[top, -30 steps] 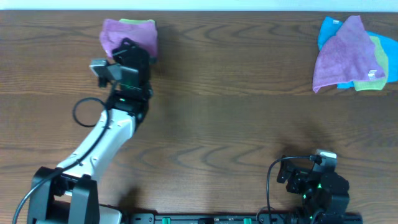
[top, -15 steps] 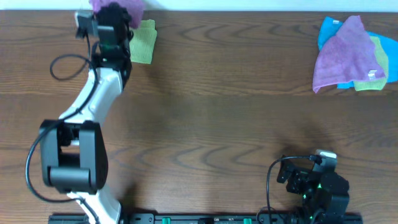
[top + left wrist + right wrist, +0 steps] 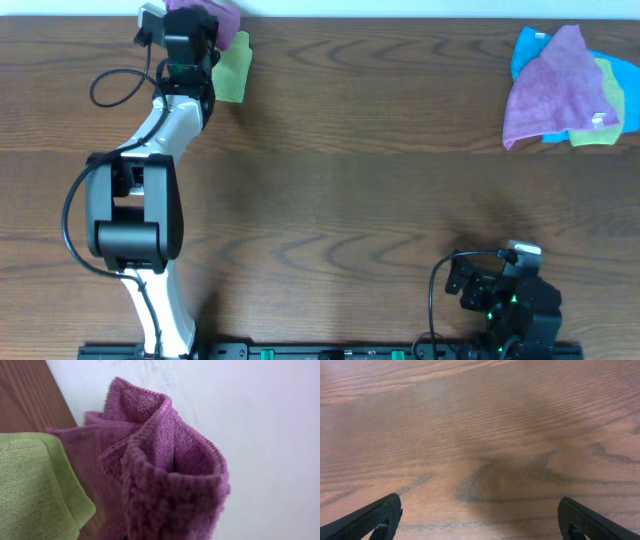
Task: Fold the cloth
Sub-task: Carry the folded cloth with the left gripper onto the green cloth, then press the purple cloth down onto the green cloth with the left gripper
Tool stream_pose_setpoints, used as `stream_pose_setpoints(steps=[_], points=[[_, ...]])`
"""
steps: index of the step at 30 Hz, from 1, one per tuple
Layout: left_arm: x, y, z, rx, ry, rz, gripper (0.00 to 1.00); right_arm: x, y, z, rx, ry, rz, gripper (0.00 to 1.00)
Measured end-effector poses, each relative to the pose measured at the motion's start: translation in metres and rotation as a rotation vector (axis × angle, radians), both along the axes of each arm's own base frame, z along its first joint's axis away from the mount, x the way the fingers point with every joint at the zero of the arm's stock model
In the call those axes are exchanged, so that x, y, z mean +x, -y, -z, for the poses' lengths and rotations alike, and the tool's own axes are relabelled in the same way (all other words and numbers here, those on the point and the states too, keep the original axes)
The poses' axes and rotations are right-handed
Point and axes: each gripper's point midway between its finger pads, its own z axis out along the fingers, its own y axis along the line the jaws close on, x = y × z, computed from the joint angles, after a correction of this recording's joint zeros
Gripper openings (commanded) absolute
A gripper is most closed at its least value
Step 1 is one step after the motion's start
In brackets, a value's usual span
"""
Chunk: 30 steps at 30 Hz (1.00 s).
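**Now: cloth pinched at the far-left corner**

Your left end effector (image 3: 200,24) is stretched out to the far-left corner of the tabletop (image 3: 350,170), and it is clenched on the cloth (image 3: 222,14). From overhead you see the orchid fabric bunched at the tip of the arm, right at the far edge of the wood. In the left wrist view the cloth (image 3: 165,460) fills the middle of the picture. It is gathered into an upright, pleated peak with its stitched hem curling over the top, and the pale wall (image 3: 250,420) is behind it. You cannot see the fingers themselves there, because the fabric covers them.

Just beside the cloth lies a lime-green towel (image 3: 232,70). It sits flat on the wood and touches the orchid fabric along one side.

Your right end effector (image 3: 505,290) sits at the near-right edge, well apart from everything else. Its fingers (image 3: 375,515) are spread wide with nothing between them — only bare wood grain below.

At the far right you have a loose pile: a lavender towel (image 3: 545,90) draped over a blue towel (image 3: 528,45), with another green one peeking out beneath.
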Motion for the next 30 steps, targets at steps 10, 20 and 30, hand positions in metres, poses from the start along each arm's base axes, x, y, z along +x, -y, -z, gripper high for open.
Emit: stream_pose_setpoints(steps=[10, 20, 30], points=[[0.004, 0.0, 0.012, 0.011, 0.0, -0.005, 0.09, 0.0, 0.0, 0.0, 0.0, 0.0, 0.0, 0.99], [0.005, 0.002, 0.036, 0.02, -0.047, 0.001, 0.09, 0.0, 0.0, 0.0, 0.0, 0.0, 0.0, 0.99], [-0.005, 0.004, 0.065, 0.04, -0.164, -0.002, 0.11, 0.0, 0.0, 0.0, 0.0, 0.0, 0.0, 0.99]])
